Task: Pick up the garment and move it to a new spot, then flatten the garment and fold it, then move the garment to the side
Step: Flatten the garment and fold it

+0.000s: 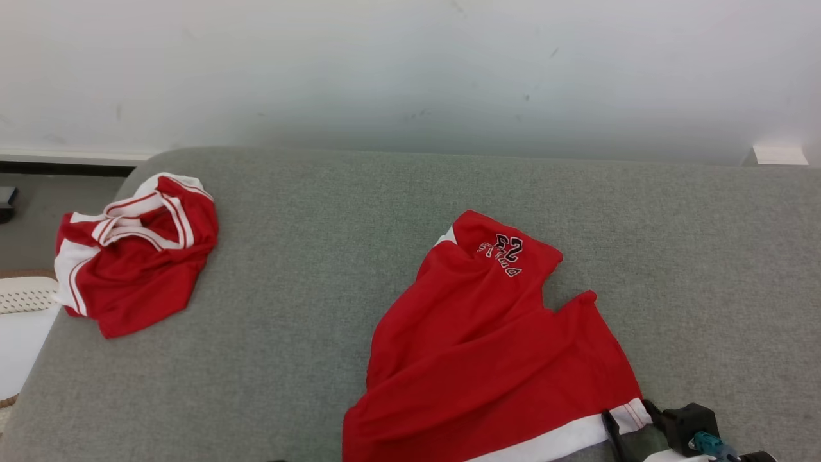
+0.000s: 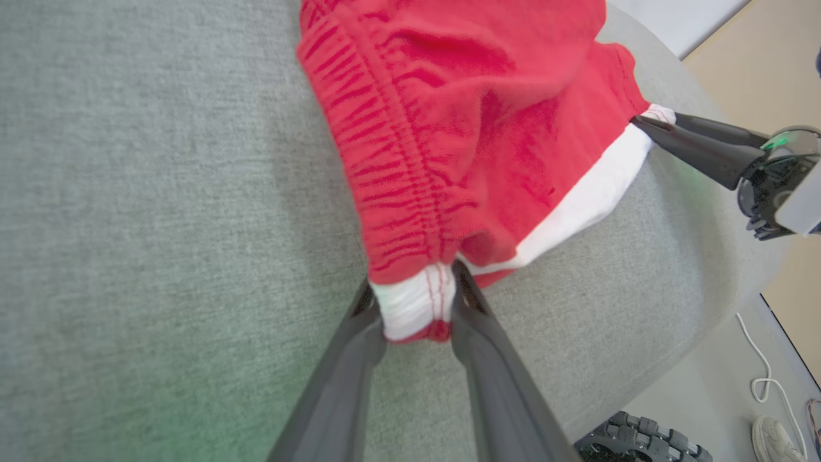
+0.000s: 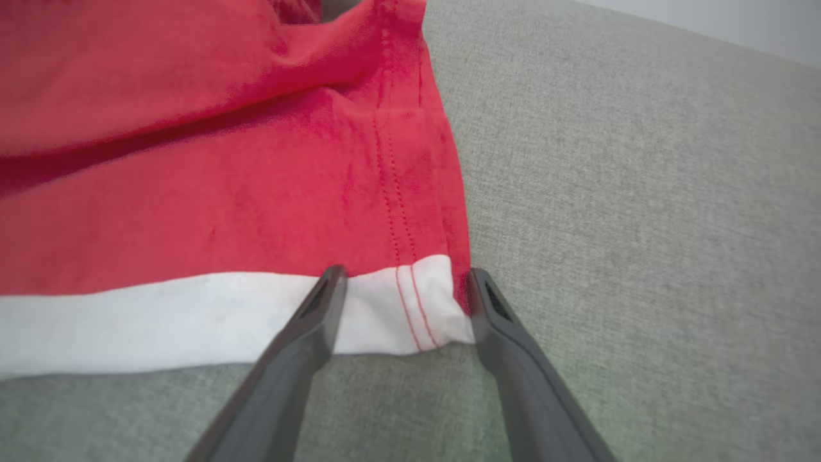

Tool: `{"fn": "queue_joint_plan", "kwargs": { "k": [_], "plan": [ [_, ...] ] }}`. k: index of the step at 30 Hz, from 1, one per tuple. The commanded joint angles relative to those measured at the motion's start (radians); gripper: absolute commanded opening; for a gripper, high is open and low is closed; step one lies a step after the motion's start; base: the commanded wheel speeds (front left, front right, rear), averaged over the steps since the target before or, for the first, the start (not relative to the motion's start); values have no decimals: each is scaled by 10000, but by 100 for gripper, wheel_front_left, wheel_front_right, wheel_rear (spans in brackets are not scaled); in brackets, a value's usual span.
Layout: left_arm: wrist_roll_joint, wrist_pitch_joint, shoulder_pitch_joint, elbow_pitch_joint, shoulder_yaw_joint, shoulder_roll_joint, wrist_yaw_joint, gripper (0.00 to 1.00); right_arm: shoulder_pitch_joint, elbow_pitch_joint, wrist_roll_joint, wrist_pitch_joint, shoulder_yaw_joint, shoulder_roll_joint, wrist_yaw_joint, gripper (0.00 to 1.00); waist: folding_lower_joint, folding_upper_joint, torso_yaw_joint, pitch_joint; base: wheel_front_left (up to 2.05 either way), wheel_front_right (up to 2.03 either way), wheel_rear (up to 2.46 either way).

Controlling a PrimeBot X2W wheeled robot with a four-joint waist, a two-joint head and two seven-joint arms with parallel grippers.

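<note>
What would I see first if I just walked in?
The bright red cloth shorts with a white hem, spread mid-right on the grey fabric cushion. A crumpled red-and-white cloth garment lies apart at its left edge. The left claw pinches one hem corner; the right claw straddles the other, open.

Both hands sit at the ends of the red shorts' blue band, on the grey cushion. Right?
The band of the red shorts is white, not blue; see right wrist view. Left hand and right hand sit at its ends, on the grey cushion.
</note>
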State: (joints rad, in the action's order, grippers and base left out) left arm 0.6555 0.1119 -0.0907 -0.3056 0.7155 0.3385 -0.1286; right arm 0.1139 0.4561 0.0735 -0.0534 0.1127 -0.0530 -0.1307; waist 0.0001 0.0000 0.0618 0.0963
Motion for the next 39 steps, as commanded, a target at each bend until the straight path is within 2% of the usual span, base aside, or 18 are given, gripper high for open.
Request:
{"fn": "queue_joint_plan", "kwargs": {
  "k": [1,2,3,9,17,26,31,35,39],
  "plan": [
    [188,10,-131,-64,92,98,-18,35,2,209,245,-167,177,4,-1,40,-1,0,-30,-57,0,0,0],
    [272,0,-175,-111,211,119,-18,25,10,240,409,-170,267,-1,-1,16,-1,0,-59,-90,0,0,0],
    [339,-36,-221,-139,328,143,-18,0,42,263,587,-212,345,-4,-1,0,-1,0,-96,-123,0,0,0],
    [973,46,-267,89,683,392,-18,0,208,-68,1713,5,494,-72,0,0,-1,0,-331,-403,0,0,0],
    [1732,-231,-340,1935,582,954,-18,0,-180,-1940,3474,-206,252,-444,0,0,-1,0,-630,-854,0,0,0],
    [2309,-806,-595,5328,-225,1761,479,0,-548,-5901,6650,-1348,-631,-516,-1,0,-1,0,-1271,-1195,0,0,0],
    [3038,-1645,-1249,7075,-682,2265,410,0,-348,-7848,7864,-1780,-1651,-325,-1,0,-1,0,-1511,-1207,0,0,0],
    [3983,-2550,-2251,8157,-1075,2590,295,0,83,-9078,8548,-2203,-2409,-174,-3,0,-1,0,-1707,-1125,0,0,0],
    [5334,-3438,-3333,8694,-1435,2577,283,0,775,-9661,8890,-2641,-2980,-59,-3,0,-1,0,-2013,-926,0,0,0]
  ]
}}
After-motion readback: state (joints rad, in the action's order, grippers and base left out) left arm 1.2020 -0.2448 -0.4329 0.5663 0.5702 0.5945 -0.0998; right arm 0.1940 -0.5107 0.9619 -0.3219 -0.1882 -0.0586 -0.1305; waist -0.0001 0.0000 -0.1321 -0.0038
